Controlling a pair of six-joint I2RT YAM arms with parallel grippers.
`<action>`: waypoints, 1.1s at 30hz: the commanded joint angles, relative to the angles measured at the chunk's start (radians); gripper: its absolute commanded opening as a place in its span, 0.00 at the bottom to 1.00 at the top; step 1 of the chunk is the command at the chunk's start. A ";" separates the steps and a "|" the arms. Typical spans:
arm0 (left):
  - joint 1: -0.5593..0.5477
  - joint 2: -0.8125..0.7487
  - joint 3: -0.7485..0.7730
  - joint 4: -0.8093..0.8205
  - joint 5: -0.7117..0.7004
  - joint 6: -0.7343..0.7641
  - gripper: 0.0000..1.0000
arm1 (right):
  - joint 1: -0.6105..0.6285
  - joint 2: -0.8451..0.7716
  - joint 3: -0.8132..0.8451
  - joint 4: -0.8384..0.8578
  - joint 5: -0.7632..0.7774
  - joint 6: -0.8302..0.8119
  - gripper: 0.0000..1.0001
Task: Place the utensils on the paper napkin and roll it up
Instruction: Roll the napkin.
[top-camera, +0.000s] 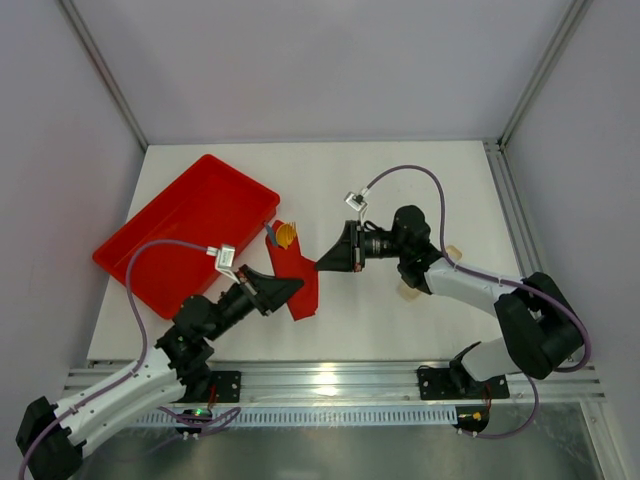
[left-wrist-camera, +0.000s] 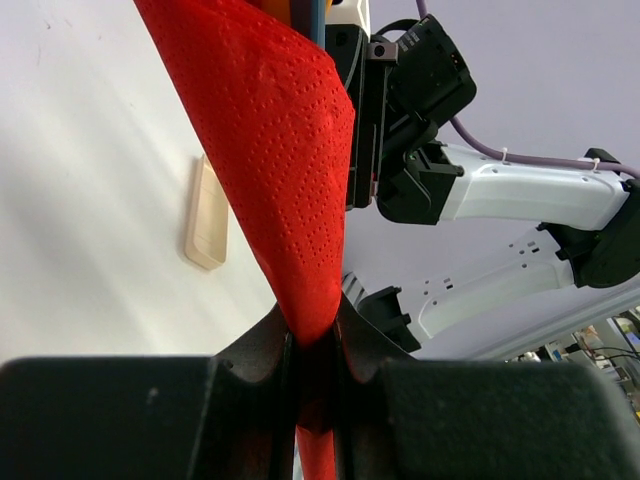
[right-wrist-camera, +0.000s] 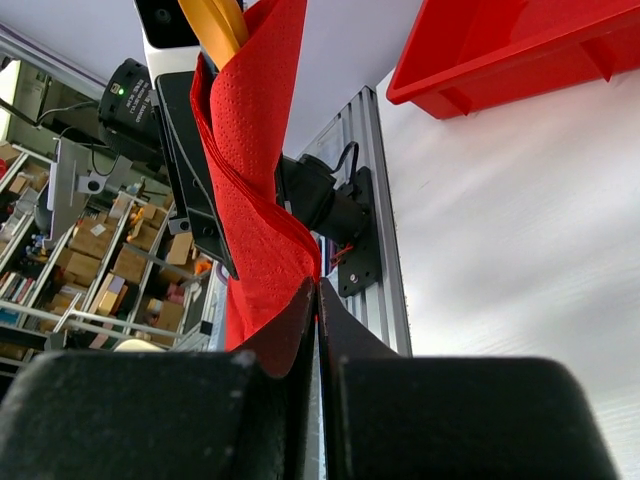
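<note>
The red paper napkin (top-camera: 291, 262) hangs folded in the air between both grippers. My left gripper (top-camera: 291, 289) is shut on its lower bunched end (left-wrist-camera: 312, 330). My right gripper (top-camera: 322, 264) is shut, with its tips pinching the napkin's edge (right-wrist-camera: 300, 262). A yellow-orange utensil end (top-camera: 287, 235) sticks out of the napkin's top fold (right-wrist-camera: 214, 24). One small, shallow pale tan tray (left-wrist-camera: 207, 214) lies flat on the white table. Two tan pieces (top-camera: 452, 250) (top-camera: 408, 293) show beside the right arm, partly hidden by it.
The large red plastic tray (top-camera: 185, 225) sits at the back left, its corner close to the napkin's top. It also shows at the upper right of the right wrist view, as the tray (right-wrist-camera: 500, 50). The aluminium rail (top-camera: 330, 385) runs along the near edge.
</note>
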 joint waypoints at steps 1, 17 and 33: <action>-0.007 -0.022 0.012 0.017 0.021 -0.006 0.00 | -0.001 0.000 0.001 0.092 -0.012 -0.001 0.04; -0.006 -0.061 0.016 0.021 0.018 -0.030 0.00 | 0.042 0.048 0.041 0.078 0.025 -0.030 0.04; -0.006 -0.094 0.035 -0.043 -0.010 -0.001 0.00 | 0.121 0.033 0.102 -0.156 0.106 -0.125 0.37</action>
